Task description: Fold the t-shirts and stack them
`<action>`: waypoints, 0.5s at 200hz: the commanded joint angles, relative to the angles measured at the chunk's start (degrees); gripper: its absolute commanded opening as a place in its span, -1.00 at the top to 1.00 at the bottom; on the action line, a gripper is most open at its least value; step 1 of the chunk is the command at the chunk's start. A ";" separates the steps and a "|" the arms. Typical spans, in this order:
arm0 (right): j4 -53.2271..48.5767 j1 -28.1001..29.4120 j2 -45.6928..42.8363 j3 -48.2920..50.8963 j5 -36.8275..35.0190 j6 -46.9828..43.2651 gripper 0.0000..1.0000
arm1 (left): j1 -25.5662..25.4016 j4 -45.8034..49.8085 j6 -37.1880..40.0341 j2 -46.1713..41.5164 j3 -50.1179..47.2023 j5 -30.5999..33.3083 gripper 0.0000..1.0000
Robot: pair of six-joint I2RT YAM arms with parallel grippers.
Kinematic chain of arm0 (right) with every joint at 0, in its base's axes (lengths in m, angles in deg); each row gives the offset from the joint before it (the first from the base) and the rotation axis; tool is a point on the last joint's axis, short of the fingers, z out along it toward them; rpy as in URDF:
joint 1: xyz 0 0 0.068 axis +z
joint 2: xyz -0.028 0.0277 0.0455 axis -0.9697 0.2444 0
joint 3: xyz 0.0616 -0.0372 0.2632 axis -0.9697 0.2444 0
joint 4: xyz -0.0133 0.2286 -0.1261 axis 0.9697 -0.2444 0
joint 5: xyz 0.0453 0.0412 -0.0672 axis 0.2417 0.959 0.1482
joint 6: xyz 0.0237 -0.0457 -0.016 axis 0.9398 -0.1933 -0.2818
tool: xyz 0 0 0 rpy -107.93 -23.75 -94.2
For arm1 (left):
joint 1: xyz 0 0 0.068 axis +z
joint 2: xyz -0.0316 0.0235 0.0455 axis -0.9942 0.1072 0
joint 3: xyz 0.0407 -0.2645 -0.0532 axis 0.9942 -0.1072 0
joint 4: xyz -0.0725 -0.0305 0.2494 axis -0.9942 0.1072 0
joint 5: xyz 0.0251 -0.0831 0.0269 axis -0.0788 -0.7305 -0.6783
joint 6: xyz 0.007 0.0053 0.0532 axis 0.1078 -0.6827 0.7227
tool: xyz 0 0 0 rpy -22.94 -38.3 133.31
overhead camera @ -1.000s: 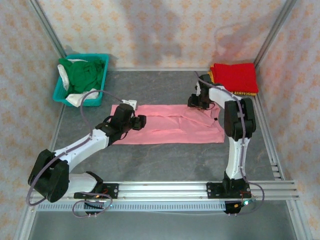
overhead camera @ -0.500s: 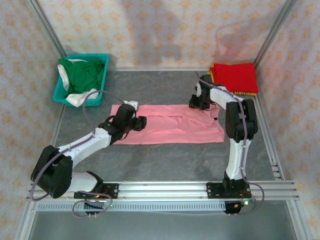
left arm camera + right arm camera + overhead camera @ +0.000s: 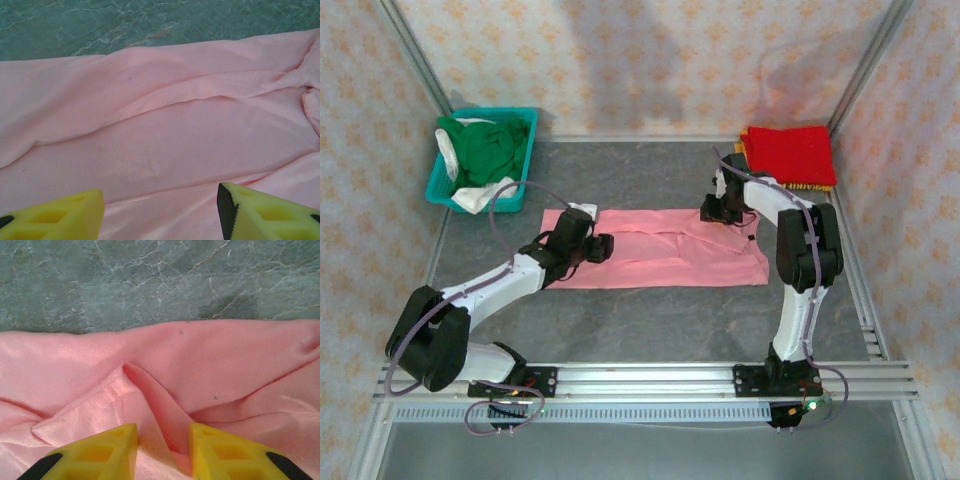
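Note:
A light pink t-shirt (image 3: 660, 255) lies folded into a long strip across the middle of the table. My left gripper (image 3: 605, 246) hovers over its left part, open. In the left wrist view the yellow fingers (image 3: 60, 217) stand wide apart with flat pink cloth (image 3: 165, 140) between them (image 3: 160, 200). My right gripper (image 3: 712, 210) is at the shirt's far right corner. In the right wrist view its jaws (image 3: 163, 440) have closed in on a raised fold of the pink cloth (image 3: 225, 360) beside a hemmed edge.
A folded red t-shirt (image 3: 788, 153) lies at the back right on an orange-yellow one (image 3: 810, 187). A teal basket (image 3: 438, 185) at the back left holds a dark green shirt (image 3: 485, 148) and white cloth (image 3: 470, 198). Metal frame rails border the table.
The right gripper's jaws have narrowed onto the fold of pink cloth. The left arm has stayed over the shirt, its jaws unchanged.

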 commanded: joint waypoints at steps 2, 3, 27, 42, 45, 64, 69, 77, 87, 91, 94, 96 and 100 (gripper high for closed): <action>0.10 -0.08 0.64 0.24 -1.51 -1.22 0.53 | -0.15 1.10 0.56 0.45 1.90 1.68 -0.24; 0.10 -0.07 0.64 0.27 -1.51 -1.18 0.54 | -0.13 1.11 0.56 0.44 1.91 1.70 -0.24; 0.58 -0.09 0.33 0.18 -1.42 -1.10 0.82 | -0.19 1.16 0.56 0.19 1.91 1.81 -0.25; 0.41 -0.06 0.07 0.03 -1.05 -0.89 0.93 | -0.20 1.21 0.56 0.35 1.95 1.81 -0.25; 0.37 -0.11 -0.13 0.10 -1.02 -0.90 0.95 | -0.16 1.20 0.56 0.38 1.99 1.81 -0.25; 1.00 -0.06 -2.16 1.37 -0.32 0.09 1.00 | -0.15 1.34 0.48 0.15 1.91 2.15 -0.25; 1.56 -0.02 -2.89 2.00 -0.21 0.42 1.00 | -0.18 1.29 0.43 0.08 1.83 2.32 -0.25; 2.08 0.02 -4.07 3.10 -0.24 1.08 1.00 | -0.15 1.21 0.39 -0.21 1.59 2.72 -0.25; 2.39 0.11 -5.33 4.25 -0.24 1.64 1.00 | -0.17 1.04 0.39 -0.56 1.39 3.19 -0.25; 2.26 0.15 -5.73 4.58 -0.44 1.70 1.00 | -0.09 0.95 0.39 -0.66 1.32 3.49 -0.25; 2.05 0.25 -5.99 4.76 -0.58 1.75 1.00 | -0.14 0.94 0.39 -0.69 1.25 3.63 -0.25; 1.97 0.32 -6.18 4.87 -0.66 1.86 1.00 | -0.19 0.94 0.43 -0.76 1.20 3.76 -0.25; 1.69 0.44 -6.56 5.09 -0.97 2.04 1.00 | -0.16 0.94 0.39 -0.79 1.16 3.99 -0.25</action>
